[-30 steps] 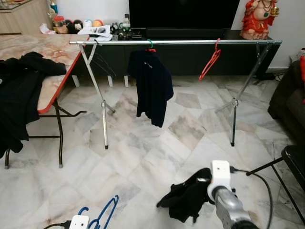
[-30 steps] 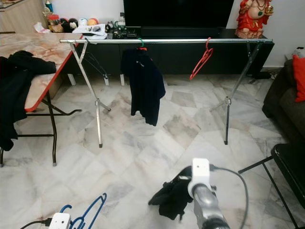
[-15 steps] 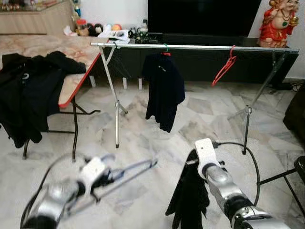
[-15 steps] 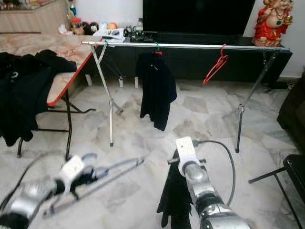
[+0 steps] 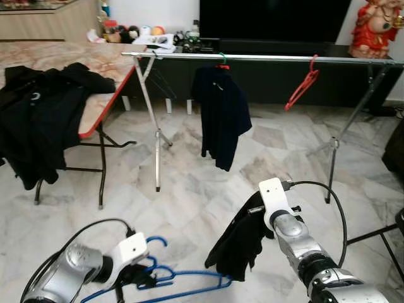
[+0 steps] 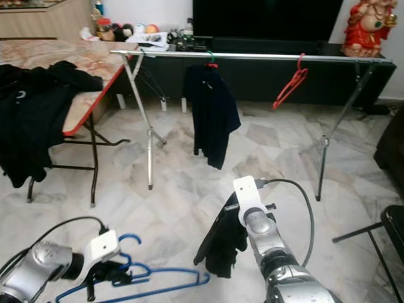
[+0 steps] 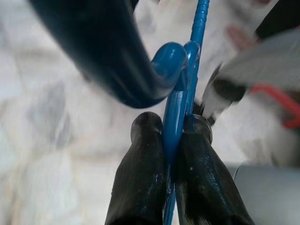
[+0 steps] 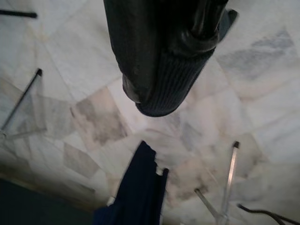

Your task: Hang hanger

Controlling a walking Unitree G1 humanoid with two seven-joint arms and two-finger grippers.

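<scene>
A blue hanger (image 5: pixel 170 284) is held low at the front left, its bar reaching right just above the floor. My left gripper (image 5: pixel 136 276) is shut on it; in the left wrist view both black fingers (image 7: pixel 140 154) pinch the blue wire (image 7: pixel 194 28) below the hook. At the front centre, my right gripper (image 5: pixel 255 221) is shut on a black garment (image 5: pixel 240 243) that droops from it, and its fingers are buried in the cloth (image 8: pixel 159 56). Beyond stands a silver drying rack (image 5: pixel 265 57) with a navy shirt (image 5: pixel 221 117) and an empty red hanger (image 5: pixel 300 85).
A folding table (image 5: pixel 63 57) at the left carries black clothes (image 5: pixel 38 107) that hang over its edge. A dark TV cabinet with a red statue (image 5: pixel 377 28) runs along the back wall. A black chair frame (image 5: pixel 385 230) stands at the right.
My left arm has risen, and the blue hanger now lies nearly level close to the floor. The black garment in the right gripper has been lifted a little. The camera has shifted slightly.
</scene>
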